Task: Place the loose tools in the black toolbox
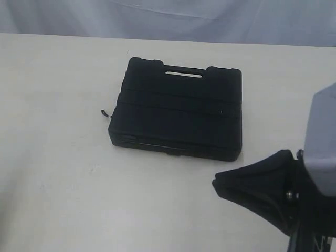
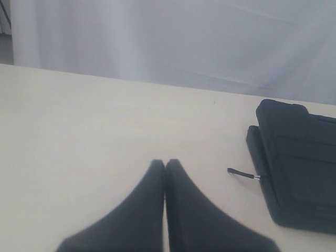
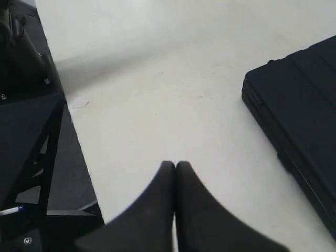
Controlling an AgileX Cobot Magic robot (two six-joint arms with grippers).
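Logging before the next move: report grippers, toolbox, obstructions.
Left gripper shut, empty. Right gripper shut, empty. Black toolbox closed, flat on table; thin dark piece sticks out at its side. Nothing seen blocking it.

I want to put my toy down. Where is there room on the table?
Biggest bare patch: the table left of the toolbox, past the thin bit poking from its side. A strip also lies between toolbox and back cloth. Tightest near the right gripper, by the toolbox's front corner.

Soft even light, faint shadows, slight blur.
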